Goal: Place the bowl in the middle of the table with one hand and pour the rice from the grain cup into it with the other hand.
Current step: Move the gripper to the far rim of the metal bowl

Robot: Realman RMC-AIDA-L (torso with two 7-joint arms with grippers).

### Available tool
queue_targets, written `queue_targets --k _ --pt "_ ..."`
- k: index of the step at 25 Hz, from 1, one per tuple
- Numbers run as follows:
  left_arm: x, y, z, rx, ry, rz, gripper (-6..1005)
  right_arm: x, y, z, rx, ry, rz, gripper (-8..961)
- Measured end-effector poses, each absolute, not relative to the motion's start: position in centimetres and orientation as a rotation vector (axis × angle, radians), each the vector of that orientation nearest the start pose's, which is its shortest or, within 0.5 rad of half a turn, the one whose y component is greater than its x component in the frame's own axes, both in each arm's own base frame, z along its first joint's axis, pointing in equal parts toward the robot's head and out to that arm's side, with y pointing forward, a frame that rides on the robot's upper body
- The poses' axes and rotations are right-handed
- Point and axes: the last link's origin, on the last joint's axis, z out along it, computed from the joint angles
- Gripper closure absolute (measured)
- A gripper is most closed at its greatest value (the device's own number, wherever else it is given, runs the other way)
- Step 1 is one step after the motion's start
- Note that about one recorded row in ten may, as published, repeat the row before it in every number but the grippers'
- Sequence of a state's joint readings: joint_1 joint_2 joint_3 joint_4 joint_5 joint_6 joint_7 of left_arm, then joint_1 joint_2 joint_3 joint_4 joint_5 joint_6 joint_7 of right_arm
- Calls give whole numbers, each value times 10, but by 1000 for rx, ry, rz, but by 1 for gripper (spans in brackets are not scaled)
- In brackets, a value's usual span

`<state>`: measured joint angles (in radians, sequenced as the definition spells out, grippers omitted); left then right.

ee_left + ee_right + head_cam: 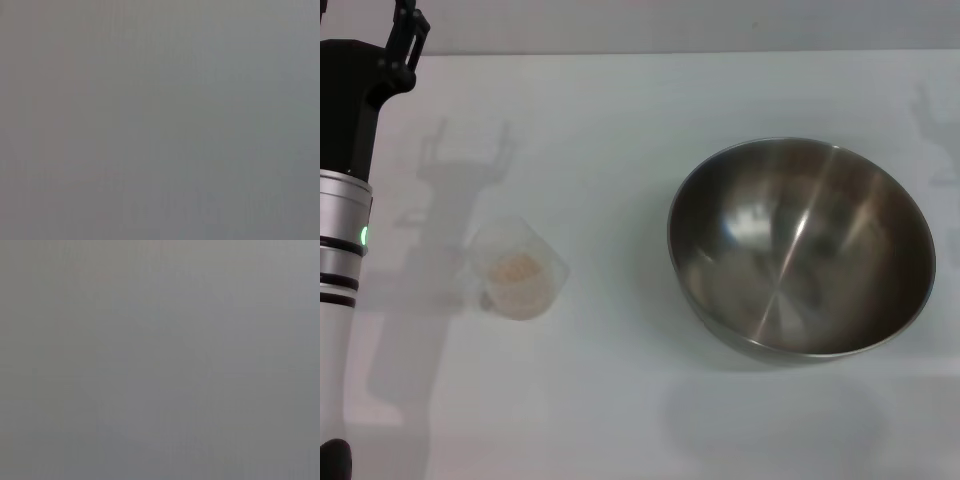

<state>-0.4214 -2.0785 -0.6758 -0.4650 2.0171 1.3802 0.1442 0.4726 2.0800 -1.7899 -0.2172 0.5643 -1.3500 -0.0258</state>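
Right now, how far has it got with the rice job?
Nothing looks done yet. The bowl sits empty on the right of the table; the rice is in the grain cup on the left. The left hand hovers far left, holding nothing. Centring the bowl and pouring remain.

One worktop [640, 100], plain white, carries two vessels. One is a steel bowl [800, 250]; the other is one small clear grain cup [518, 268]. One small heap of rice [520, 272] lies inside the cup. One robot arm [345, 200] shows at the left edge. Both wrist views show only flat grey, with nothing to count.
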Motion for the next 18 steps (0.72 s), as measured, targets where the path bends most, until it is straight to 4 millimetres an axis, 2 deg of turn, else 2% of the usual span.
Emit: queue_targets --k 14,18 --pt "-246 334 -14 -1425 -312 -941 158 293 355 45 -1322 144 678 214" --pt "-246 335 -14 -1426 -313 -942 158 286 362 43 -1333 132 650 217"
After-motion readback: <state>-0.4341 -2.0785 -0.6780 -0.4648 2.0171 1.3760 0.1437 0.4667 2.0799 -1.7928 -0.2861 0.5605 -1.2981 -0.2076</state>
